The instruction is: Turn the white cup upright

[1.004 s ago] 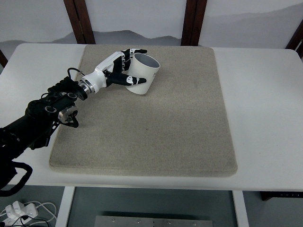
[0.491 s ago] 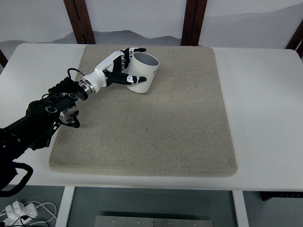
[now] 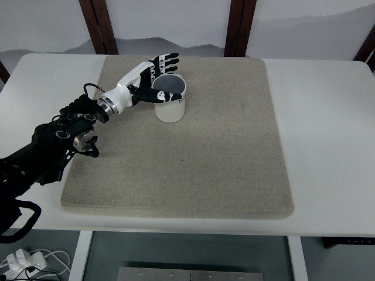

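One white cup (image 3: 170, 99) upright (on mat (image 3: 187, 152)) | left hand (image 3: 146, 79) fingers spread, releasing

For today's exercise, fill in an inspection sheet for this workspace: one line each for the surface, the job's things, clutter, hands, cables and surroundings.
Surface: white table with a beige mat covering its middle.
Job's things: white cup stands upright on the mat's far left part, opening up.
Clutter: nothing seen on the table or mat.
Hands: left hand is at the cup's left side, fingers spread behind the rim, thumb against the cup wall; it is not clearly gripping. Right hand is not in view.
Cables: a black cable loops at the left wrist; a white cable lies on the floor, lower left.
Surroundings: dark wooden posts and a pale wall behind the table.
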`<state>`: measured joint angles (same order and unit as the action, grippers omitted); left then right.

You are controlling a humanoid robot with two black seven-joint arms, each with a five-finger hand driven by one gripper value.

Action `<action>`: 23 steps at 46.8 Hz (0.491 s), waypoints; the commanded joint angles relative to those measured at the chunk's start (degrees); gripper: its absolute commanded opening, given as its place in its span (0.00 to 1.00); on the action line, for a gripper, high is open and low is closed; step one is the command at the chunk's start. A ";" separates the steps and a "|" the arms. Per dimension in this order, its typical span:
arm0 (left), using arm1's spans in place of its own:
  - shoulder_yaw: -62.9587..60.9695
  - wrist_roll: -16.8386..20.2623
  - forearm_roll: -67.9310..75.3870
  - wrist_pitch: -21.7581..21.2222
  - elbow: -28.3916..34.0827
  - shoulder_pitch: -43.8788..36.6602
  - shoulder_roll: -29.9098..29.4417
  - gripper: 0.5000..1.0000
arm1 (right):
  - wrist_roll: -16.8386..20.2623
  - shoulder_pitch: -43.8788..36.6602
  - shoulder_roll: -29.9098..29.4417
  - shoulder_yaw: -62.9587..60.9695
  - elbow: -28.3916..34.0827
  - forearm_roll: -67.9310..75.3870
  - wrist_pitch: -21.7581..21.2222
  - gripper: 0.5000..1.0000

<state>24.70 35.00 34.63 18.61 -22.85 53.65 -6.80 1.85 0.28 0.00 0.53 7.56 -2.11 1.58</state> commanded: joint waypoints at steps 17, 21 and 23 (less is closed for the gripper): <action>0.61 0.00 -0.09 0.73 -1.76 1.99 -1.02 0.99 | 0.00 -0.02 0.00 0.00 0.00 0.00 0.00 0.90; 1.58 0.00 -0.27 1.08 -1.94 2.95 -2.08 0.99 | 0.00 -0.02 0.00 0.00 0.00 0.00 0.00 0.90; 1.84 0.00 -0.61 1.34 -1.94 3.48 -2.34 0.99 | 0.00 -0.02 0.00 0.00 0.00 0.00 0.00 0.90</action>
<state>26.06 35.00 34.40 19.57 -24.75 56.39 -8.64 1.85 0.29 0.00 0.53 7.56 -2.11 1.58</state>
